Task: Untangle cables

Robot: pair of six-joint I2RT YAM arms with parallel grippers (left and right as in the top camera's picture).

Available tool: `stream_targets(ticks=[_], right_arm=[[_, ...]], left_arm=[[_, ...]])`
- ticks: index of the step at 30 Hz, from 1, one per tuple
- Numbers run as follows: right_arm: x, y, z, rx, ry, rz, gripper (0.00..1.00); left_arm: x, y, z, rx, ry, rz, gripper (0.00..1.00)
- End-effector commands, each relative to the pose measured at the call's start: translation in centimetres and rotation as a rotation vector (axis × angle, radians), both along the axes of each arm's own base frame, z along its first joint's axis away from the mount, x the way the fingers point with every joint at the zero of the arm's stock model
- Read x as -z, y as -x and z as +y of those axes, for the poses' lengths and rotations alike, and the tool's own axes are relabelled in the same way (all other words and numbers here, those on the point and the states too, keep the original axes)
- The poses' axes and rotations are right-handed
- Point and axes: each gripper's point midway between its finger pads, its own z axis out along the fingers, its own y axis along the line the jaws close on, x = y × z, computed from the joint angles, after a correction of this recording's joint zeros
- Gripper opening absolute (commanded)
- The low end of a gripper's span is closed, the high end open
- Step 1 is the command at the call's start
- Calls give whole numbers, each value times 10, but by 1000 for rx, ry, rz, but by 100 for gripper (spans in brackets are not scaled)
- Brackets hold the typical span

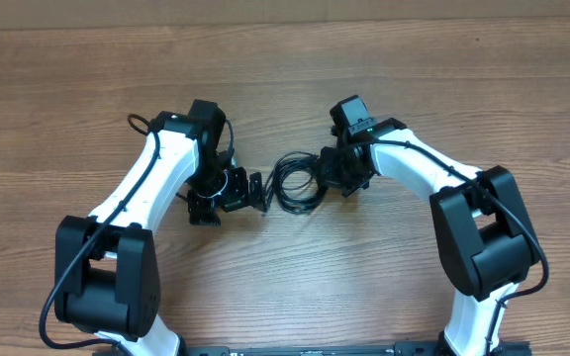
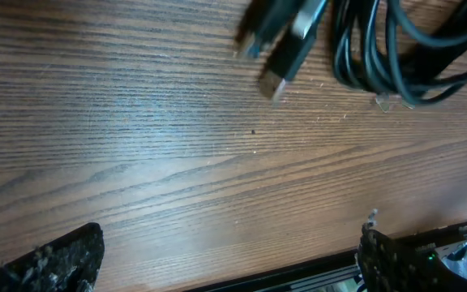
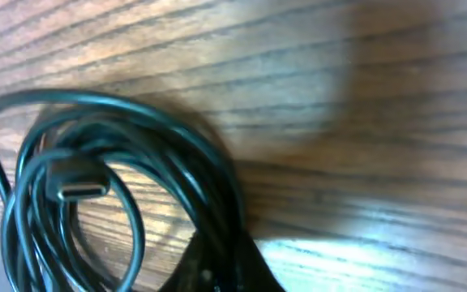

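The cables (image 1: 295, 183) lie as one loose black coil on the wooden table (image 1: 295, 59), between my two arms. In the right wrist view the coil (image 3: 136, 146) fills the left side, with a flat plug (image 3: 79, 185) inside the loops. My right gripper (image 3: 229, 264) is shut on strands at the coil's right edge (image 1: 327, 176). My left gripper (image 1: 237, 193) stands just left of the coil, wide open and holding nothing. Its fingers (image 2: 55, 264) frame bare wood in the left wrist view, where the cables (image 2: 379, 49) and two blurred plugs (image 2: 286, 53) show ahead at the top.
Each arm's own thicker black cable runs along its white links (image 1: 137, 183). The table's front edge with a black rail (image 1: 305, 348) lies between the arm bases. Bare wood stretches across the far half of the table.
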Motion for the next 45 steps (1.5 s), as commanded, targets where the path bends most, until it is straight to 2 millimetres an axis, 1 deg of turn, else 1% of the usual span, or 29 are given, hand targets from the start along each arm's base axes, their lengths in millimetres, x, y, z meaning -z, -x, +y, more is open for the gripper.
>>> stream_targets(ticks=[1,4,7,11,13,14,16,20,22,25,28,30,33,36,37,39,41,42,44,45], right_arm=[[-7,-1,-1,-1,8,14,4],[-34,-7,0,1,9,10,4],[-74,-10,5,-12,-12,6,4],[-139,1,38,-158,-186,-8,4],[-168,7,50,-196,-271,-17,4],[-179,8,54,-204,-301,-24,4],[-194,9,59,-218,-345,-45,4],[-210,18,66,-239,-419,-34,4],[-222,24,72,-257,-480,-26,4],[-246,29,76,-280,-540,-44,4],[-275,30,77,-297,-564,-98,4],[-296,30,77,-308,-577,-142,4],[-333,31,76,-328,-600,-223,4],[-363,32,75,-343,-613,-302,4],[-370,31,73,-342,-605,-330,4],[-373,23,66,-313,-542,-385,6],[-360,9,50,-244,-405,-419,6],[-350,1,37,-192,-319,-423,6],[-326,-12,6,-50,-125,-403,5],[-316,-14,-8,18,-51,-383,5]], left_arm=[[1,-3,0,-9,-9,3,99],[1,-3,0,-9,-9,3,100],[0,-3,-2,-11,3,6,100],[0,-2,-4,-50,1,23,99],[0,-2,-4,-90,-8,38,99],[0,-2,-3,-111,-14,47,99],[0,-2,-3,-149,-22,62,100],[0,-1,-3,-169,-28,72,99],[0,-1,-3,-169,-29,74,100],[0,-1,-3,-169,-28,74,99],[0,-1,-3,-169,-28,74,100],[0,0,-3,-169,-29,74,99],[0,0,-4,-166,-29,74,100],[0,0,-4,-166,-29,73,100],[0,0,-4,-166,-29,73,99],[0,0,-4,-166,-29,72,99],[0,0,-4,-166,-29,73,99],[0,0,-4,-165,-30,73,100],[0,0,-4,-166,-29,73,100],[0,0,-4,-165,-30,72,100]])
